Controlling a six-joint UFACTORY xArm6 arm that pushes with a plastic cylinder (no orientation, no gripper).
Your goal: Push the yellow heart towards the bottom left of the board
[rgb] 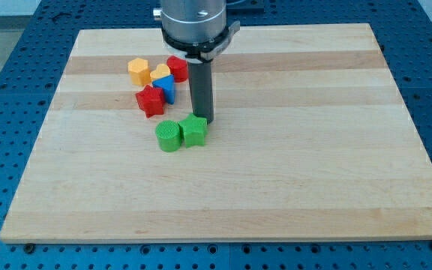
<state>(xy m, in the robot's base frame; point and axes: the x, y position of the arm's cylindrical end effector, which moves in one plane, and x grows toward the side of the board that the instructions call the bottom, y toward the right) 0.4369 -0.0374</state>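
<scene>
Approach step: the tip (203, 120) stands off the yellow heart (160, 73), not yet behind it.

Camera view: the rod, with no jaws to open or close, ends touching the green block (194, 130), with the green cylinder (168, 136) just beside. The heart lies at the tip's ten o'clock, wedged among the orange block (138, 70), blue block (165, 88), red block (177, 67) and red star (150, 100). Next, the tip probably must circle to the heart's one o'clock side, then push toward seven o'clock.

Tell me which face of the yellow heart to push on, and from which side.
Judging by layout: press my tip on the yellow heart's upper-right edge, coming from the view's top right. The red block crowds that side, the blue block sits just below, so expect contact.
</scene>
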